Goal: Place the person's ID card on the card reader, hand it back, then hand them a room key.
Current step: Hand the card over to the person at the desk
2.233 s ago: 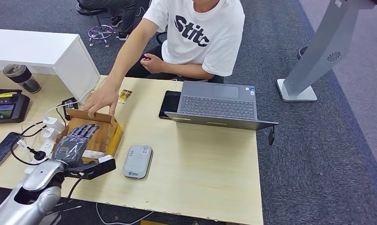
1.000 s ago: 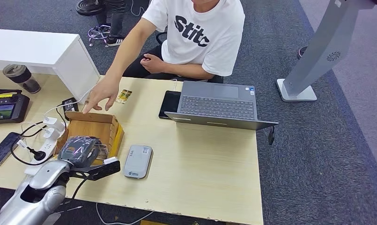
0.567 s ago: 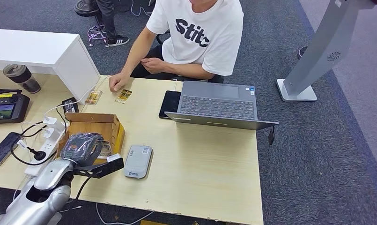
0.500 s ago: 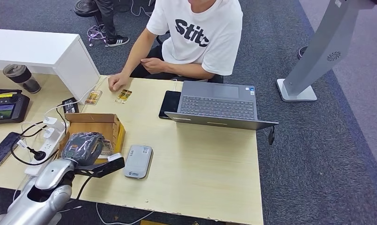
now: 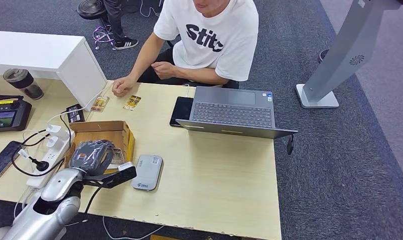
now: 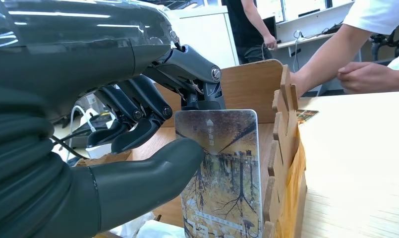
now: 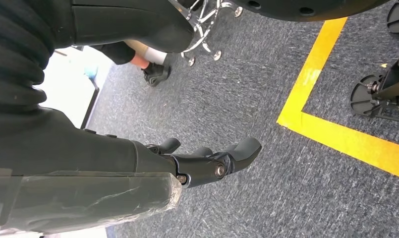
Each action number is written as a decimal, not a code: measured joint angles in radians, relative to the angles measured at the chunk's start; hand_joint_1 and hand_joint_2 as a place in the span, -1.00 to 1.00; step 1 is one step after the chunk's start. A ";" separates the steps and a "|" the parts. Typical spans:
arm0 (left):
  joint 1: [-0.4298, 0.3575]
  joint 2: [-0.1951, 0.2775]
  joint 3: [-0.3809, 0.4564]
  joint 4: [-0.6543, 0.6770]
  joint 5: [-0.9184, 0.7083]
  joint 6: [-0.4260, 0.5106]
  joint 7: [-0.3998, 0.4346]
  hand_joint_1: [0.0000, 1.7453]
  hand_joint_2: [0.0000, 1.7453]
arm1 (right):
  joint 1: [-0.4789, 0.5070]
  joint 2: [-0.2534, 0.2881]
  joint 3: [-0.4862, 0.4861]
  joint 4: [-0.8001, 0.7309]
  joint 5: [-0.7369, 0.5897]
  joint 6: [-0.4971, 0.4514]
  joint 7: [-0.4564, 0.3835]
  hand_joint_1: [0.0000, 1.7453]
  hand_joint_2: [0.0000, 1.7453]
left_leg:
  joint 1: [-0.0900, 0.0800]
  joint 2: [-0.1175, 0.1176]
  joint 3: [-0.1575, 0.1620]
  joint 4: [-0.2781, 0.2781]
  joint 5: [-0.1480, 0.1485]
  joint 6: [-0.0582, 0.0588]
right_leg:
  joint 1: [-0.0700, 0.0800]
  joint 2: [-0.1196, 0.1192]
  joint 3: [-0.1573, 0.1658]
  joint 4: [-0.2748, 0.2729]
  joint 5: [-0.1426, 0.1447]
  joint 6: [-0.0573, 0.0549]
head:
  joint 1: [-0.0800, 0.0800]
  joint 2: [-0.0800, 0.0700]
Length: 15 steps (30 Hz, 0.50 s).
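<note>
**Left hand pinches a key card at the box**

Our left hand [image 5: 91,155] sits over the wooden box [image 5: 120,131] near the bench's [image 5: 214,175] left front edge. In the left wrist view the thumb and fingers [image 6: 138,134] pinch a key card [image 6: 222,173] printed with autumn trees; the card stands upright just inside the box's notched wall, and we cannot tell whether it touches that wall.

The card reader [image 5: 147,171] lies flat on the bench just right of the box, close to the front edge, with nothing on it.

Two small cards [image 5: 132,102] lie near the bench's back edge, left of the laptop [image 5: 233,111]. The person's hand [image 5: 121,86] rests as a loose fist at that back edge, just beside them. The person sits behind the bench in a white shirt.

Our right hand [image 7: 207,161] hangs over grey carpet with a yellow line on it; its fingers are loosely curled and hold nothing.

A power strip [image 5: 51,145] and cables lie at the bench's left edge.
</note>
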 joint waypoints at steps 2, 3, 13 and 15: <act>0.000 -0.001 0.000 0.000 0.000 0.000 0.000 1.00 1.00 | 0.000 -0.001 0.000 0.000 0.000 0.000 0.000 -1.00 1.00 | 0.000 0.000 0.000 0.000 0.000 0.000 | 0.000 0.000 0.000 0.000 0.000 0.000 | 0.000 0.000; 0.000 -0.002 0.000 0.000 0.000 0.000 0.000 1.00 1.00 | 0.000 -0.001 0.000 0.000 0.000 0.000 0.000 -1.00 1.00 | 0.000 0.000 0.000 0.000 0.000 0.000 | 0.000 0.000 0.000 0.000 0.000 0.000 | 0.000 0.000; -0.001 -0.002 0.000 0.000 0.000 0.000 0.000 1.00 1.00 | 0.000 -0.002 0.000 0.000 0.000 0.000 0.000 -1.00 1.00 | 0.000 0.000 0.000 0.000 0.000 0.000 | 0.000 0.000 0.000 0.000 0.000 0.000 | 0.000 0.000; -0.001 -0.002 0.000 0.000 0.000 0.000 0.000 1.00 1.00 | 0.000 -0.002 0.000 0.000 0.000 0.000 0.000 -1.00 1.00 | 0.000 0.000 0.000 0.000 0.000 0.000 | 0.000 0.000 0.000 0.000 0.000 0.000 | 0.000 0.000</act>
